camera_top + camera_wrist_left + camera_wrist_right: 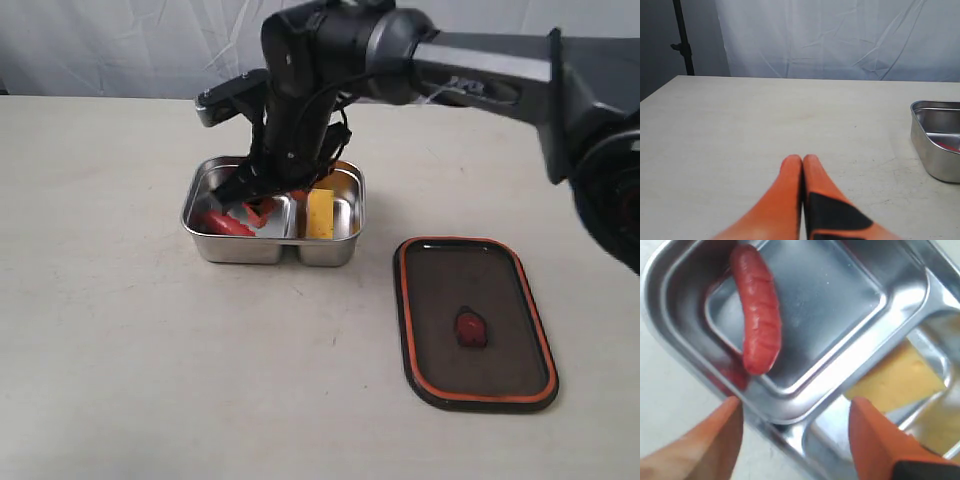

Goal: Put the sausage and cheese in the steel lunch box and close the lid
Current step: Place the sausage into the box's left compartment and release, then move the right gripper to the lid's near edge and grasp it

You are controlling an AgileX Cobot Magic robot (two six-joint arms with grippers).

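**Hovering released over a loaded box, lid off to the side**

Your right gripper (796, 405) has its two orange fingers (715, 435) spread apart, and nothing sits between them. It is released and grasps nothing. From the wrist, the two tips stand either side of the spot where the divider meets the box's wall. Whether either tip touches the metal cannot be told.

Just beyond those tips lies the steel lunch box (825, 300), with both compartments in sight. The sausage (760, 310) lies on the floor of the larger compartment. It is ahead of one finger, free of both, and runs along the compartment's wall. The cheese (895, 377) lies in the smaller compartment, across the divider, ahead of the other finger and likewise untouched. The exterior view shows the same split, with the red piece in one bay and the yellow piece in the other.

Further out from these fingers, well apart from them, the lid (500, 290) lies flat on the table (765, 115). It is beside the box and not touching it. Its orange seal rim and small orange valve (470, 328) both show.

Your left gripper (802, 160) is clenched, its fingers pressed tip to tip with nothing between them, well above bare table. The box stands ahead of those tips and off to one side, clear of them.
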